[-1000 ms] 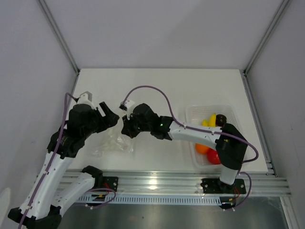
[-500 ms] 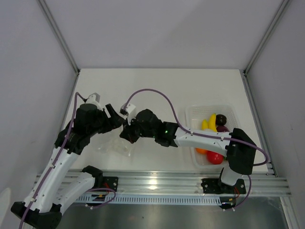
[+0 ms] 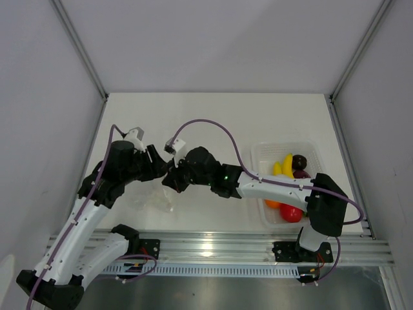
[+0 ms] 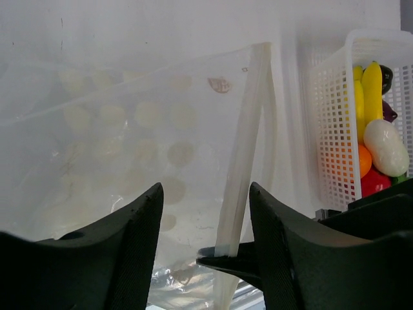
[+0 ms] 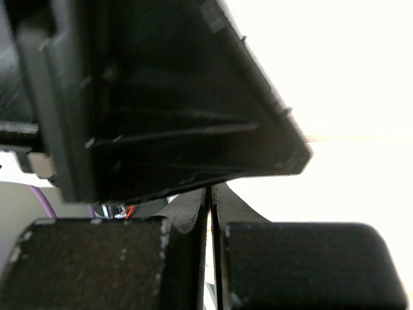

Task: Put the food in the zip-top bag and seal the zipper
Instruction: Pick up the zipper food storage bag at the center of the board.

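The clear zip-top bag (image 3: 150, 197) (image 4: 116, 142) hangs from my right gripper above the table's near left and looks to have nothing in it. Its zipper (image 4: 244, 155) runs as a pale strip up the left wrist view. My right gripper (image 3: 171, 183) (image 5: 210, 194) is shut on the strip's lower end, its fingertips (image 4: 227, 262) pinching it. My left gripper (image 3: 161, 169) (image 4: 205, 194) is open, one jaw on each side of the strip and neither touching it. The food sits in the tray (image 3: 308, 146): yellow banana (image 3: 284, 165) (image 4: 374, 84), purple piece (image 3: 299, 163), orange ball (image 3: 273, 203), red fruit (image 3: 290, 213), white oblong piece (image 4: 386, 147).
The tray (image 4: 329, 123) stands at the table's right, about a hand's width from the bag's mouth. A purple cable (image 3: 206, 123) arches over the right arm. White walls close in on both sides, and an aluminium rail (image 3: 213, 245) runs along the near edge.
My left gripper has moved right, up to the right gripper and the bag's mouth, and its jaws have narrowed. The right gripper has stayed shut on the bag's edge.
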You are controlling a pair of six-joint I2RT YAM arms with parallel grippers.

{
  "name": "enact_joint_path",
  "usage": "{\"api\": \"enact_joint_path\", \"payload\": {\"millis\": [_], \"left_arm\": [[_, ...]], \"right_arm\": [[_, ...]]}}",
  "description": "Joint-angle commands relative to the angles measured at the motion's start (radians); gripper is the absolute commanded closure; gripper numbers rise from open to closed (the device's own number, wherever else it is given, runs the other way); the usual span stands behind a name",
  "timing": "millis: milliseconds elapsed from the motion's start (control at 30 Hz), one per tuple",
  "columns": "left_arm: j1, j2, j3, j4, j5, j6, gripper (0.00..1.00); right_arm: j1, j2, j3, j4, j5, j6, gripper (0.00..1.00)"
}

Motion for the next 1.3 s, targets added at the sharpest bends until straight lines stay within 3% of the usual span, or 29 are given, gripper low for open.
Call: {"api": "enact_joint_path", "payload": {"millis": [0, 200, 600, 700, 800, 833, 933, 1233, 1267], "left_arm": [[0.007, -0.024, -0.008, 0.019, 0.038, 0.078, 0.4], [0.007, -0.066, -0.021, 0.016, 0.037, 0.121, 0.32], [0.005, -0.01, -0.059, 0.056, 0.051, 0.175, 0.38], [0.005, 0.001, -0.064, 0.066, 0.063, 0.175, 0.43], [0.005, 0.004, -0.061, 0.074, 0.075, 0.173, 0.6], [0.005, 0.002, -0.064, 0.079, 0.081, 0.173, 0.73], [0.005, -0.002, -0.067, 0.077, 0.084, 0.169, 0.99], [0.005, -0.062, -0.07, 0.092, 0.083, 0.141, 0.99], [0.005, -0.068, -0.068, 0.094, 0.08, 0.141, 0.99]], "right_arm": [[-0.018, -0.056, -0.001, 0.057, -0.021, 0.034, 1.0], [-0.036, -0.061, -0.019, 0.063, -0.045, 0.052, 1.0], [-0.041, -0.055, -0.002, 0.072, -0.079, 0.057, 1.0], [-0.041, -0.041, 0.024, 0.045, -0.068, 0.049, 1.0], [-0.039, -0.036, 0.035, 0.026, -0.059, 0.051, 1.0], [-0.039, -0.033, 0.041, 0.014, -0.045, 0.052, 1.0], [-0.038, -0.035, 0.044, -0.003, -0.026, 0.049, 1.0], [-0.029, -0.061, 0.028, -0.04, 0.021, 0.052, 1.0], [-0.027, -0.064, 0.028, -0.046, 0.022, 0.052, 0.96]]}}
